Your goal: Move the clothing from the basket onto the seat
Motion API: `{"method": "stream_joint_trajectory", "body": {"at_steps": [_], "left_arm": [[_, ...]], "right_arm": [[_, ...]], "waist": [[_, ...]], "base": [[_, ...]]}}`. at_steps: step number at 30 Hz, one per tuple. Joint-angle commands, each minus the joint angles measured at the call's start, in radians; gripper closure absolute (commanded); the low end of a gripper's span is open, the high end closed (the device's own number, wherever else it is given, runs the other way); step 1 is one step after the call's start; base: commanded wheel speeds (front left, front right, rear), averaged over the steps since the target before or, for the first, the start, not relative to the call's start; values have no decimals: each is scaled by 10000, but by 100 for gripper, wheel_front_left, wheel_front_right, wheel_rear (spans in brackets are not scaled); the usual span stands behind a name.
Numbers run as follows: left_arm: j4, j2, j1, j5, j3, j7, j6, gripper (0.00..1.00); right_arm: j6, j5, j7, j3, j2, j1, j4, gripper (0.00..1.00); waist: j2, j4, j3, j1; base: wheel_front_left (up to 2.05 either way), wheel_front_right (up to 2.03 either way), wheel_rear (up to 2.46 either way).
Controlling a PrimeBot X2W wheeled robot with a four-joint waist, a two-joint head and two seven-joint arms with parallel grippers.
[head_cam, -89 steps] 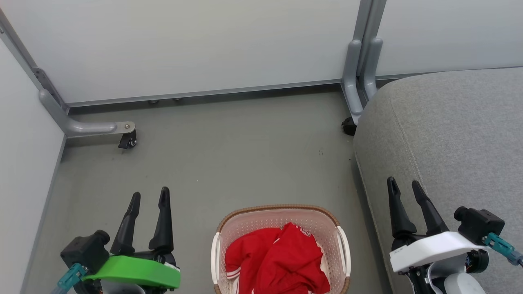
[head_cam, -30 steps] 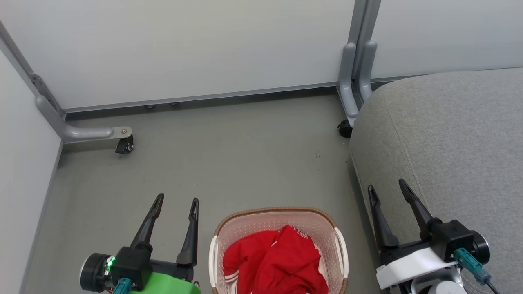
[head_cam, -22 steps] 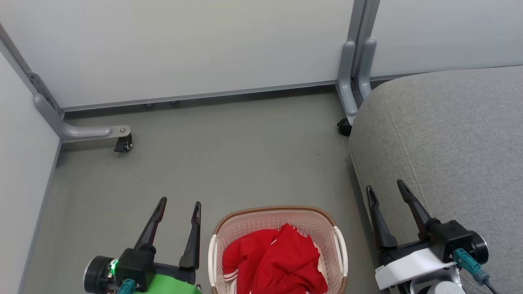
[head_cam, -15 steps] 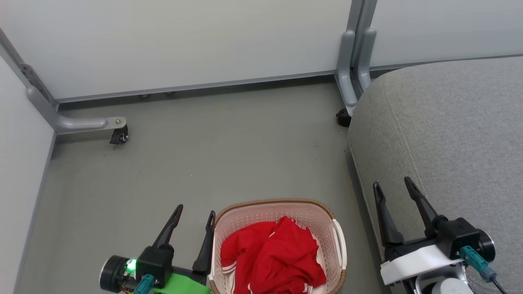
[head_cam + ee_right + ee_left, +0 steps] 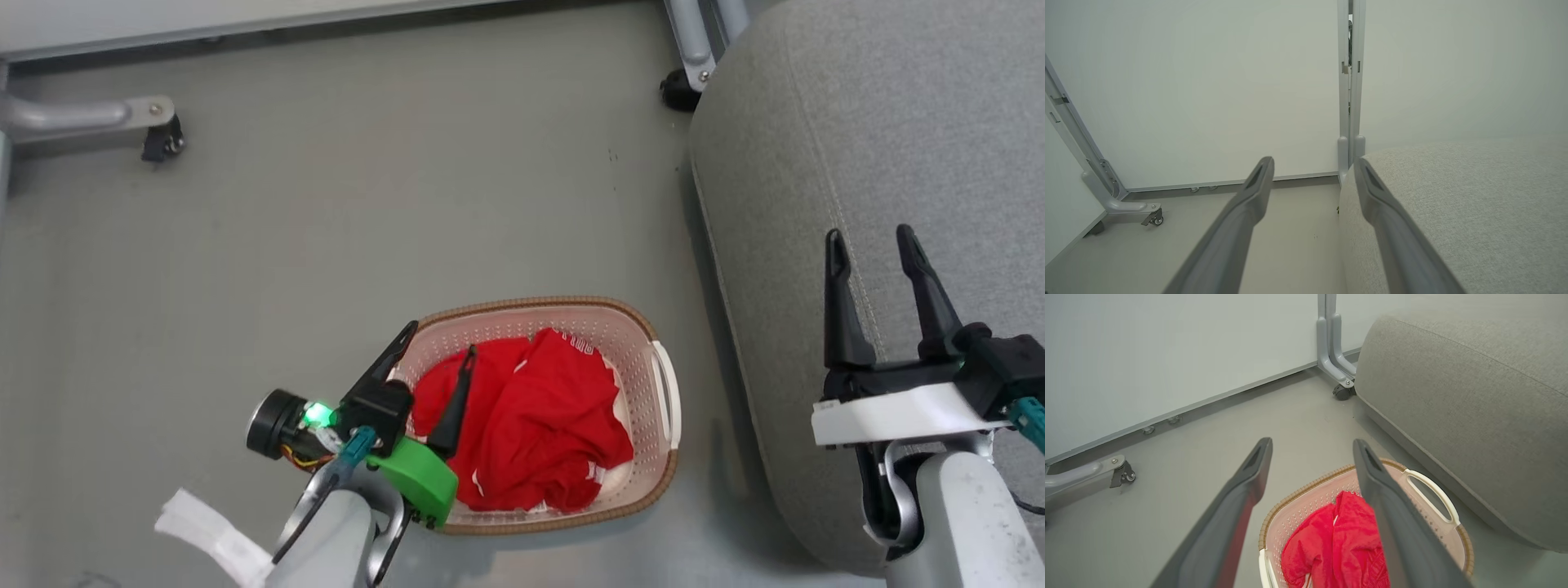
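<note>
So the left gripper (image 5: 439, 339) has its two dark fingers spread wide with nothing between them. It hangs over the left end of the basket (image 5: 622, 333): one finger sits above the brown woven-look rim, the other over the red stuff. Can't tell from these shots if either tip actually touches the fabric.

The right gripper (image 5: 869, 234) is just as wide and empty, fingers pointing up over the near edge of the seat (image 5: 857, 122), close to its stitched seam.

The clothing (image 5: 531, 425) is all in the basket, a crumpled bright red heap. There's a bit of white lettering near the far wall and white stripes along the near side.

The basket stands on the grey floor (image 5: 326, 245) just beside the seat, with one white handle (image 5: 663, 392) facing it.

Further out there's a black caster (image 5: 676, 88) at the seat's far corner and another partition foot (image 5: 98, 131) with a caster off to the left, both under pale wall panels.
</note>
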Motion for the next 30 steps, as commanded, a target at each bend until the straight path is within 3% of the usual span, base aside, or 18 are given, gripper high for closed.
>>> {"method": "stream_joint_trajectory", "body": {"at_steps": [1,8,15,23,30], "left_arm": [[262,52,-459,39,-178,-6,6,0],[2376,84,-2168,-295,-1430,-6,11,0],[4117,72,-3894,-147,-2077,-6,37,0],[6129,60,-5763,920,-3175,130,640,0],[7379,60,-6770,1386,-3799,1440,1111,0]], "right_arm": [[1,59,-31,-57,-18,-259,-84,0],[1,245,-31,-135,-18,-1004,-484,0],[1,325,-31,2,-17,-1621,-1012,0],[1,597,-31,85,-17,-2141,-1309,0],[1,1023,-31,416,-11,-2162,-1208,0]], "waist": [[0,-422,1556,-1],[0,-584,2994,-1],[0,-682,4253,-1],[0,-1159,5246,-1],[0,-1685,5741,-1]], "base": [[0,0,0],[0,0,0],[0,0,0],[0,0,0],[0,0,0]]}}
